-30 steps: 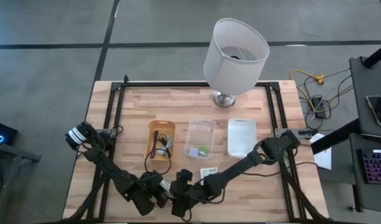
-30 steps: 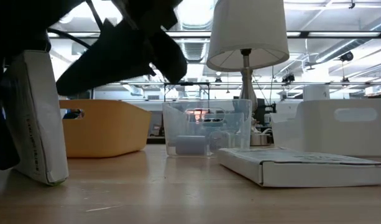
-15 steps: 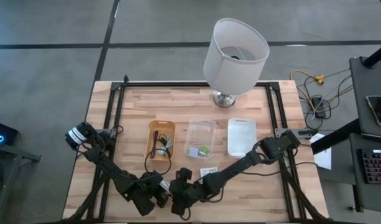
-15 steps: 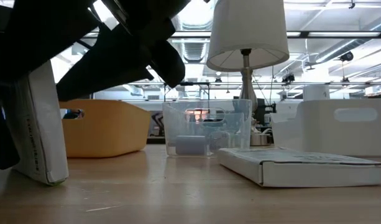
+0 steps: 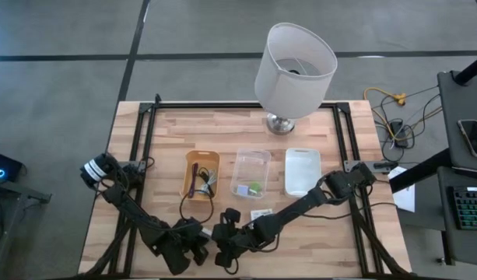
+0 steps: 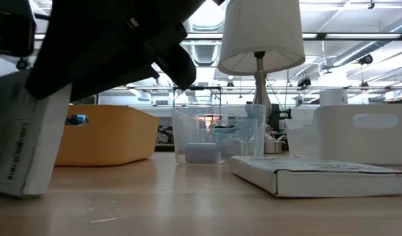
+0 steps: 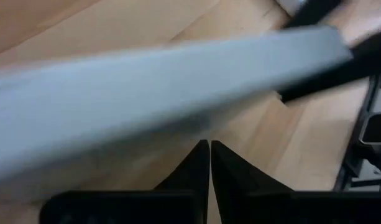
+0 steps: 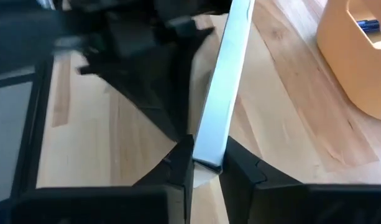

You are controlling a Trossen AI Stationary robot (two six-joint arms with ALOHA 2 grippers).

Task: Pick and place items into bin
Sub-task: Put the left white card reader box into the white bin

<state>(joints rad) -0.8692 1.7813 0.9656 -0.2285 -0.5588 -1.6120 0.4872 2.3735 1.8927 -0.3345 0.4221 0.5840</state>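
A flat white printed packet stands on edge near the table's near edge, leaning in the low view. My right gripper is shut on it, low over the table. My left gripper is shut just to its left, its tips pointing at the packet's broad face. A second white packet lies flat on the table, also in the low view. Dark cords lie in the orange bin. A green roundish thing lies in the clear bin. My right gripper pinches the packet's near end between its two fingers, one on each broad face. The fingers slant down, along the packet. The packet stands tilted, its lower edge on the table. My left gripper: whether its shut tips touch the packet's face, I cannot tell.
A white bin stands right of the clear bin. A big white lamp stands at the table's far edge. Black rails run along the left and right sides. Bare wood lies to the right of the grippers.
The packet has tipped from nearly upright to a clear lean and has shifted to the left, its lower edge staying on the table. My left gripper has moved a little toward the near edge.
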